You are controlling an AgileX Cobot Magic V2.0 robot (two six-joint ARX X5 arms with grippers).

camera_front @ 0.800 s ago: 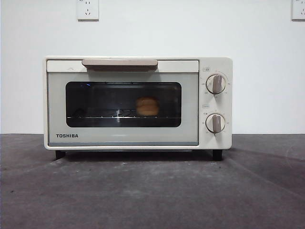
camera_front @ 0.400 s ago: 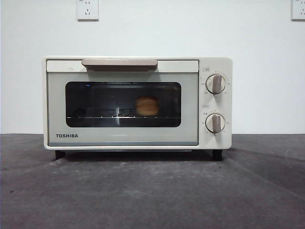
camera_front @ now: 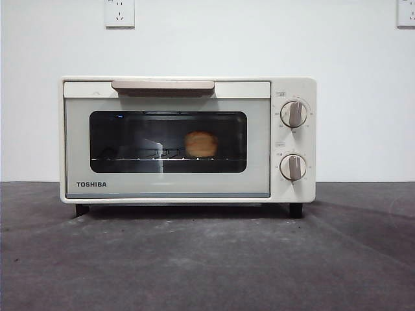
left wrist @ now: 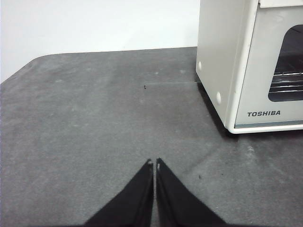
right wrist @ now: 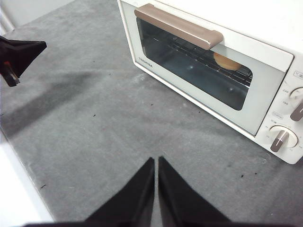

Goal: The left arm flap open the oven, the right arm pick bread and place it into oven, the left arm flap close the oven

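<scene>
**Front view: bread sits inside a closed toaster oven**

Front view shows a boxy, cream-white oven (camera_front: 188,139) standing on a rough, dark grey counter (camera_front: 207,259) before a plain white wall. Its door is shut, with a smooth beige bar handle (camera_front: 162,85) along the top edge and a dark glass window with rounded corners. Through the glass, a rounded golden bread (camera_front: 201,144) rests on the thin wire rack (camera_front: 155,155), slightly toward 3 o'clock from the window's centre. Two round knobs (camera_front: 294,114) are stacked on the panel at the oven's 3 o'clock side. Two white wall sockets (camera_front: 119,13) sit at the 11 and 1 o'clock corners.

Left gripper (left wrist: 155,163) hovers low over bare counter, its black wedge-shaped jaws pressed together and holding nothing; the oven's corner lies off to one side. Right gripper (right wrist: 155,161) is likewise clenched and empty, above the counter in front of the oven door.
</scene>
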